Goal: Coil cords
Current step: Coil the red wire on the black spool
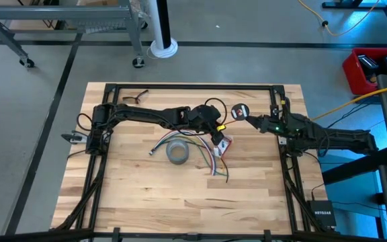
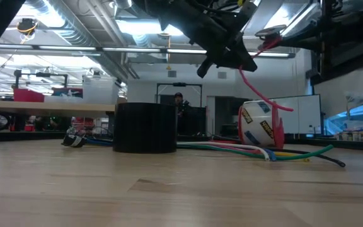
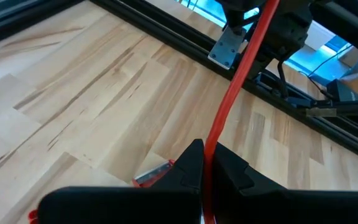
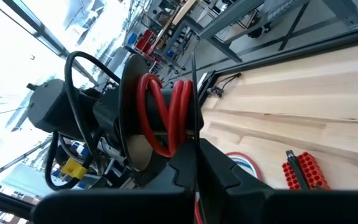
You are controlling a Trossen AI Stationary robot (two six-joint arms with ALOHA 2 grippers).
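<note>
I am midway through winding the red cord (image 4: 166,112) onto a small black spool (image 1: 239,111), which sits just right of centre in the upper half of the high view. My right fingers (image 4: 194,165) are pinched tight on the spool's rim, holding it off the counter (image 1: 140,188) — several red turns already lie on its core. My left fingers (image 3: 205,168) are clamped narrow around the same red cord, which runs taut up from them toward the right arm in the left wrist view. In the low view it hangs in a pink-red loop down from the raised fingers to the clutter at centre right.

On the counter, centre of the high view, lie a grey tape roll (image 1: 177,152) and a loose bundle of coloured wires (image 1: 203,151), untouched. I cannot pick out a black coil with any certainty.

Next, I judge, the left must open and take a fresh grip on the cord while the right holds the spool steady, so the laid turns do not slip off.
</note>
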